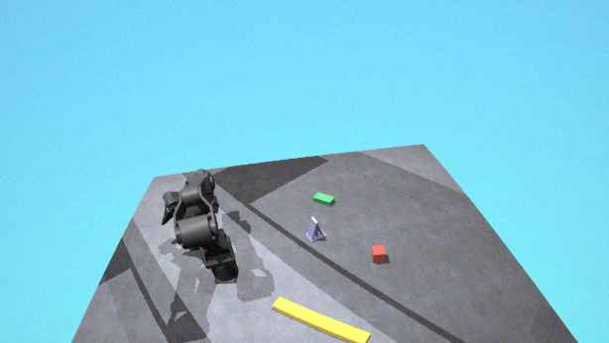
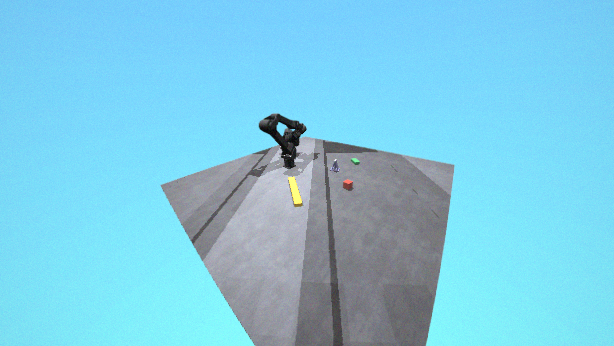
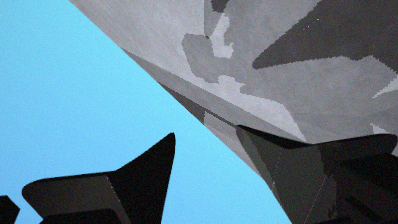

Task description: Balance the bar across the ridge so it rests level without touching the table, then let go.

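Gripper (image 3: pixel 206 132) spread — lower parts cropped in wrist view; yellow bar (image 1: pixel 321 320) (image 2: pixel 295 191) — far end near top view's border.

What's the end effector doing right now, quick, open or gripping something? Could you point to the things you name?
End effector (image 3: pixel 206 132): open, its fingers apart with nothing between them.

No text, label, brand, number or sign can be read in any of the pictures
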Robot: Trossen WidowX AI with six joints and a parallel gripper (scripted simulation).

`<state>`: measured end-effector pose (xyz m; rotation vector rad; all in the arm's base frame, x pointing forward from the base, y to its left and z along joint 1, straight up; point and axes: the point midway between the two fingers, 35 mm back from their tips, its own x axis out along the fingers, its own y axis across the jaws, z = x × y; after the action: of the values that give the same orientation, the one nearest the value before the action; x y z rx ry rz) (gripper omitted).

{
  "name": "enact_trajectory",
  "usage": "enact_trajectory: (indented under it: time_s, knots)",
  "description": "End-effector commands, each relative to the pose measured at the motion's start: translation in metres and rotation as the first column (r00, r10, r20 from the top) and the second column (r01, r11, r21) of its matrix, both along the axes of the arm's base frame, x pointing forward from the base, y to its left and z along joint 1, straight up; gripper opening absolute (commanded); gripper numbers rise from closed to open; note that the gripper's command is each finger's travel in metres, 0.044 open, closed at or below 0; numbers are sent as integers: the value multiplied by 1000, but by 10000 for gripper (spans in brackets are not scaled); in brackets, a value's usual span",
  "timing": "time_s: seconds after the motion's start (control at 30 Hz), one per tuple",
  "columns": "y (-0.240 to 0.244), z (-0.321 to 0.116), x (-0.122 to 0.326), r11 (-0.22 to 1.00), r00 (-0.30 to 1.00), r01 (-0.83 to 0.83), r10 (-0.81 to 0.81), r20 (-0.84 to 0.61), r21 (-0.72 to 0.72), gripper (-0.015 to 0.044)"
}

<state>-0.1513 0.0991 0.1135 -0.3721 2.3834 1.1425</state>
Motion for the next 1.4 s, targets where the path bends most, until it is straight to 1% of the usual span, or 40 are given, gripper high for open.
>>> enact_trajectory:
  time_s: [0.0,0.67,1.37]
  knots:
    - [12,1,6,999,999,40,-41,25,23,315]
    - [73,8,60,953,944,279,-295,146,117,315]
    - [111,13,141,854,808,483,-520,276,196,315]
